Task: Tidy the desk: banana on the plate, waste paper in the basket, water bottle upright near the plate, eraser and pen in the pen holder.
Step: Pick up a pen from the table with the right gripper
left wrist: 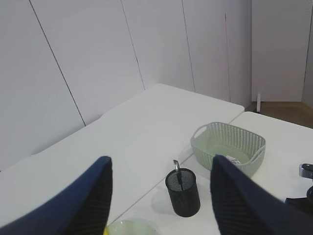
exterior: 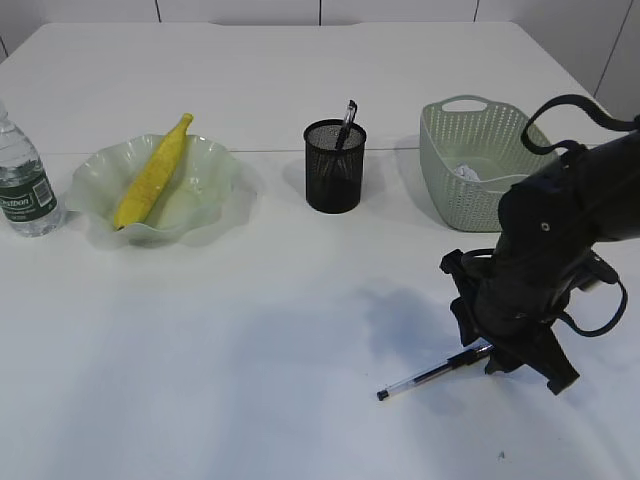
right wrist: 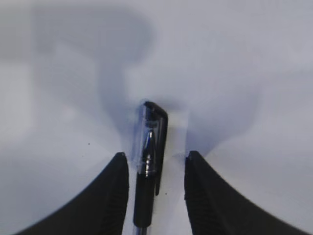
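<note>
Right end effector [exterior: 508, 362] is down at the tabletop [exterior: 250, 330], jaws parted and straddling the cap end of the pen [exterior: 432, 376]; nothing gripped yet as far as I can see. In my wrist view the pen [right wrist: 149, 161] lies between the fingers [right wrist: 115, 196], nearer the left one, gap on the right, its long axis running along the slot toward the camera. Exterior view: barrel points away to the lower left, flat on the tabletop. My guess: close here, then carry to the pen holder [exterior: 335, 166], up and left of me. Left end effector [left wrist: 159, 196] hangs high, open, empty, far from the pen. Right arm is the near one.
</note>
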Robot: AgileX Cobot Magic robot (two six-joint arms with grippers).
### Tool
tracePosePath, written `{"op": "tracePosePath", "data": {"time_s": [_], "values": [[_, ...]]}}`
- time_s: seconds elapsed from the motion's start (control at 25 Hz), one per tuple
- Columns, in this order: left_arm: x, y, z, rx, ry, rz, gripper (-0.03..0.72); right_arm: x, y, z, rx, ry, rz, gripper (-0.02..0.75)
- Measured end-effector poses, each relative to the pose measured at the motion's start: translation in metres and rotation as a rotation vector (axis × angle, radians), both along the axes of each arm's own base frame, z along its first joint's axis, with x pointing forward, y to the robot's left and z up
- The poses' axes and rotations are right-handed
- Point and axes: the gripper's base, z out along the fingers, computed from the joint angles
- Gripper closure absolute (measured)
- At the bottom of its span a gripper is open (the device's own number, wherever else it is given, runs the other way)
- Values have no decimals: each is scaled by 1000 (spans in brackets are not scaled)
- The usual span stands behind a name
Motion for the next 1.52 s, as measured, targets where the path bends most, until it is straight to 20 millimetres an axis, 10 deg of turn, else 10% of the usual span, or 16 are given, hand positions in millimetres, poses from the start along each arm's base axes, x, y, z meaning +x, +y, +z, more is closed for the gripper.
{"op": "tracePosePath", "data": {"time_s": [1.52], "values": [[-1, -1, -1, 6, 10, -10, 245, 1, 8, -8, 92, 19, -85, 442]]}}
